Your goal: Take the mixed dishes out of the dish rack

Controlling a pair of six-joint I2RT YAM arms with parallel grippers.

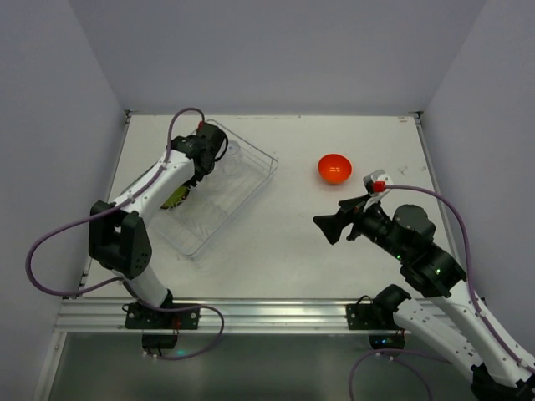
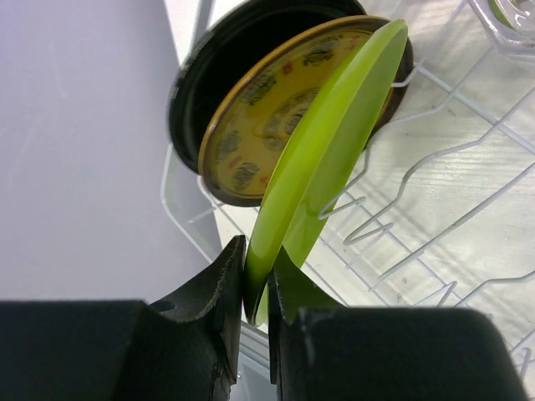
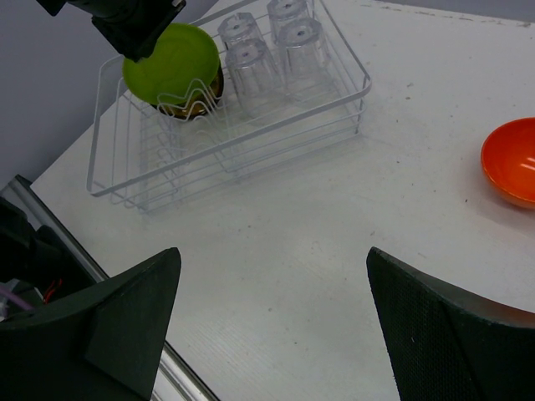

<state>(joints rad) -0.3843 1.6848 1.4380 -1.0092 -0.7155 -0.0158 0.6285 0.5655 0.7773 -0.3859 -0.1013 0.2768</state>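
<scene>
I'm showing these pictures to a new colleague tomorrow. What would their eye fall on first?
Most likely the bright yellow-green plate, pinched by its edge in the left tool at one end of the wire rack, with a dark-rimmed patterned plate right behind it. Next, the orange bowl sitting alone on the table outside the rack, and the four clear tumblers clustered at the rack's other end. The right tool hangs open above the table.

Overhead plus wrist views; common rack (image 1: 227, 200)
</scene>
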